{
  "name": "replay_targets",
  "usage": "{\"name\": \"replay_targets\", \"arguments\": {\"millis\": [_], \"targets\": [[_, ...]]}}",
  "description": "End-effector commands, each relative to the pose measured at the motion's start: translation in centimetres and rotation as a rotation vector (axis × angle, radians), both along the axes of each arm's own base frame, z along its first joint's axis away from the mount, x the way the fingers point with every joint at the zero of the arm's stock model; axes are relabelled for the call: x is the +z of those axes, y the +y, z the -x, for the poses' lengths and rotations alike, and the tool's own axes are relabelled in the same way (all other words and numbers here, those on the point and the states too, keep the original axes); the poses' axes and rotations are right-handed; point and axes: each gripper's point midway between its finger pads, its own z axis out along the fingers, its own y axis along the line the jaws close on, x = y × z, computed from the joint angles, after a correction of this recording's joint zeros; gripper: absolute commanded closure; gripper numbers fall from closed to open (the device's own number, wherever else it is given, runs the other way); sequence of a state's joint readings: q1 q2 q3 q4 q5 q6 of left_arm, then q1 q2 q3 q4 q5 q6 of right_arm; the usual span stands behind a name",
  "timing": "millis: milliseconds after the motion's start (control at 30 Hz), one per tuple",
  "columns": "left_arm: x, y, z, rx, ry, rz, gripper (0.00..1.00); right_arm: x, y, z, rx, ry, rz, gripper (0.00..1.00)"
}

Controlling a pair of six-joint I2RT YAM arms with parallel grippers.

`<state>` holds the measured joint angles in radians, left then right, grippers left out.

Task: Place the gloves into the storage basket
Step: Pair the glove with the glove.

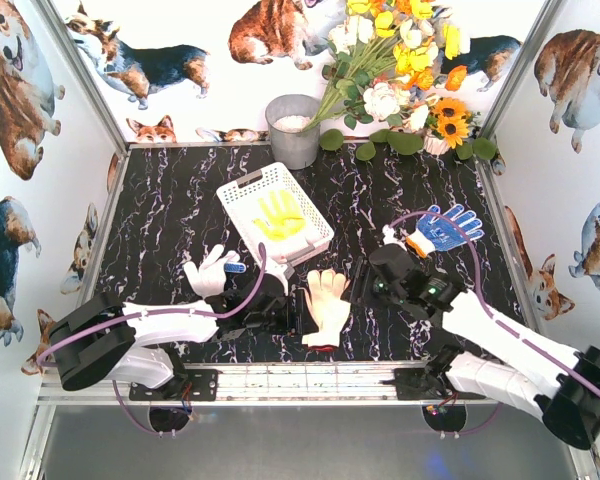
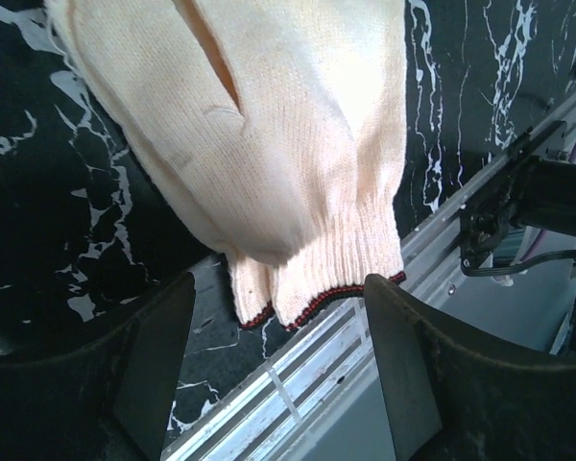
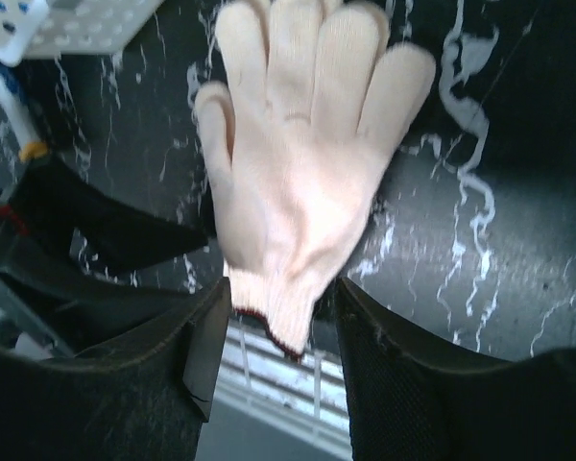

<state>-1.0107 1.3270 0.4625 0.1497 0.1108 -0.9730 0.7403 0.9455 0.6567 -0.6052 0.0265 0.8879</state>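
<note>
A cream glove with a dark red cuff edge (image 1: 327,305) lies flat near the table's front edge, fingers pointing away. My left gripper (image 1: 300,315) is open at its left side; in the left wrist view the cuff (image 2: 317,259) lies just beyond the gripper (image 2: 278,365), whose fingers do not touch it. My right gripper (image 1: 358,292) is open too, and the same glove (image 3: 298,173) has its cuff outside the spread jaws of that gripper (image 3: 274,336). The white storage basket (image 1: 242,192) holds a yellow-palmed glove (image 1: 280,215). A white glove (image 1: 212,270) and a blue-dotted glove (image 1: 447,228) lie on the table.
A grey metal bucket (image 1: 293,130) stands behind the basket, with a bunch of flowers (image 1: 400,70) to its right. The aluminium rail (image 1: 310,380) runs along the front edge right under the cuff. Printed walls close in the left, right and back.
</note>
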Motion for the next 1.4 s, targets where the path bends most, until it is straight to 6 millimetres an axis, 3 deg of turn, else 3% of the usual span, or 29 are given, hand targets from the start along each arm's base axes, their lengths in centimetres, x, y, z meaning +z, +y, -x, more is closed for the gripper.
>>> {"name": "replay_targets", "arguments": {"millis": [0,133,233,433,667,1067,1367], "targets": [[0.6,-0.8,0.6,-0.009,0.023,0.038,0.34,0.6,0.1,3.0,0.053,0.102,-0.056,0.5],[0.4,-0.5,0.6,0.009,0.041,0.025,0.33,-1.4,2.0,4.9,0.054,0.207,-0.198,0.51],[0.2,-0.5,0.8,0.0,0.049,0.016,0.33,-1.6,3.3,5.4,0.067,0.238,-0.25,0.51],[0.1,-0.5,0.7,0.004,0.046,0.012,0.32,-2.6,2.8,5.7,0.034,0.234,-0.189,0.5],[-0.6,-0.9,0.9,-0.009,0.056,0.036,0.34,-5.1,2.9,6.5,0.049,0.293,-0.145,0.62],[-2.2,-0.3,1.2,0.002,0.09,-0.007,0.4,-5.8,4.9,6.7,0.079,0.325,-0.198,0.72],[-2.0,-0.2,1.6,-0.008,0.089,0.009,0.42,-4.4,5.3,6.4,0.069,0.302,-0.237,0.87]]}}
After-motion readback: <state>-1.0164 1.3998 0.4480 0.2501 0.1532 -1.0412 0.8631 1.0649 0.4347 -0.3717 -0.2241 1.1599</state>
